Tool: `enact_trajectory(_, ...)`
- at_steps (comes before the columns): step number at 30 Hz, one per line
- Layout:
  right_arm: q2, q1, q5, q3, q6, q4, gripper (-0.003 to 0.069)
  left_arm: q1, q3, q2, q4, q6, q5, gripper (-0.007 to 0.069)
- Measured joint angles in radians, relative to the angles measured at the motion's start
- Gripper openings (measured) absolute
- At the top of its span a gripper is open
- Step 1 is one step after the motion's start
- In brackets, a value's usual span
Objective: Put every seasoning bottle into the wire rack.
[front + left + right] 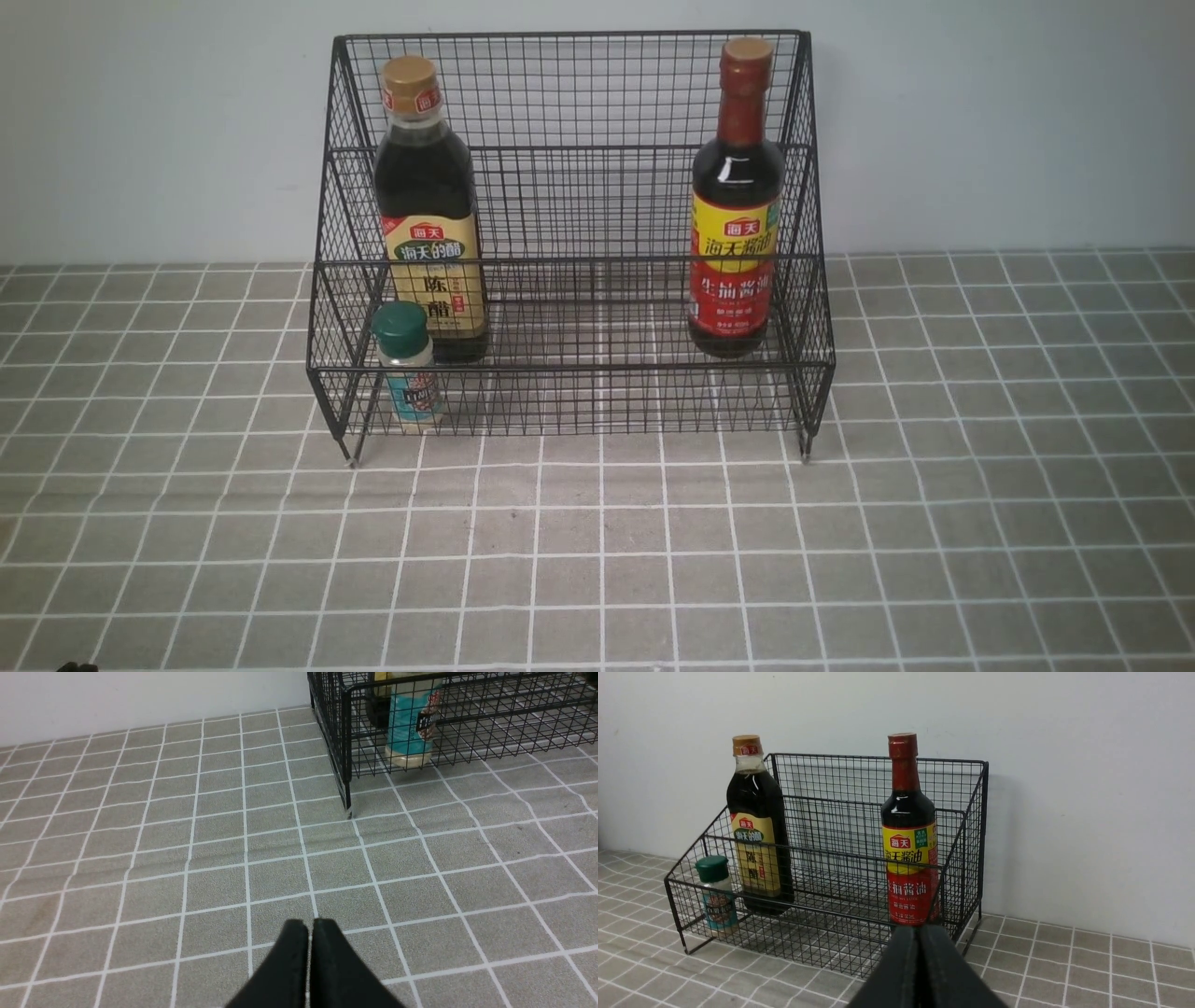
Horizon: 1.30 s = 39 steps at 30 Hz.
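Both grippers pinched closed, empty: left gripper (309, 926), right gripper (920, 931), both back from the rack (569, 373). Shaker (406, 364) in front tier, left end. Gold-cap bottle (429, 205) behind it, red-label bottle (736, 196) at right, both upright inside. Bench (597, 560) bare of bottles. Task looks done.

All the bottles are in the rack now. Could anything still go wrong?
Maybe. The green-capped shaker stands right behind the wire rack's low front edge, so a bump could tip it. The gold-capped bottle and the red-necked bottle are tall and near the sides, so a passing arm might knock them over.
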Motion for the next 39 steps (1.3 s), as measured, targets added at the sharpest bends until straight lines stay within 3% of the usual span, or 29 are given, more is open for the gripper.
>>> enact_trajectory(5, -0.030, -0.024, 0.007, 0.030, -0.007, -0.030, -0.0013, 0.000, 0.000, 0.000, 0.000, 0.000, 0.001, -0.0007)
enact_trajectory(12, -0.038, -0.291, 0.024, 0.228, -0.008, -0.037, -0.0013, 0.000, 0.000, 0.000, 0.000, 0.000, 0.001, -0.0007)
enact_trajectory(16, -0.038, -0.368, 0.036, 0.243, 0.005, -0.026, -0.0013, 0.000, 0.000, 0.000, 0.000, 0.000, 0.002, -0.0007)
enact_trajectory(39, -0.038, -0.385, 0.036, 0.243, 0.008, -0.026, -0.0013, 0.000, 0.000, 0.000, 0.001, 0.000, 0.004, -0.0007)
